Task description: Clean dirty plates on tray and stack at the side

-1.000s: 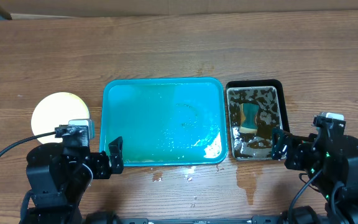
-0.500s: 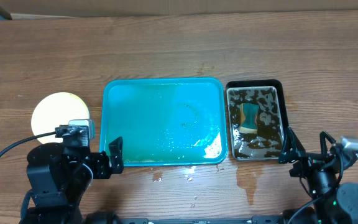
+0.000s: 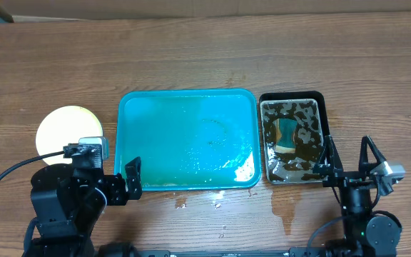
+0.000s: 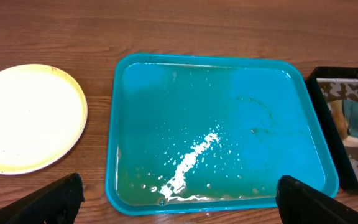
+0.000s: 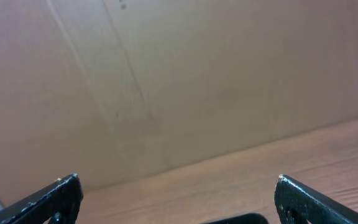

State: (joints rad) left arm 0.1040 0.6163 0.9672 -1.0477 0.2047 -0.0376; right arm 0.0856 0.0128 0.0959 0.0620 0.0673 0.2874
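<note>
On the desk (image 3: pixel 191 57), the wet tray (image 3: pixel 184 135) lies between a pale plate (image 3: pixel 64 133), apart at left, and a pan (image 3: pixel 292 96) of brown water holding a sponge (image 3: pixel 286 134). The left gripper (image 4: pixel 178 202) and the right gripper (image 3: pixel 349 155) both gape, empty.

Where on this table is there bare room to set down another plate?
Widest: the bare wood behind the teal-blue rectangular plastic tray and black-rimmed pan. The wet tray itself holds nothing. Crowded: the front edge, taken by the left arm and right arm.
</note>
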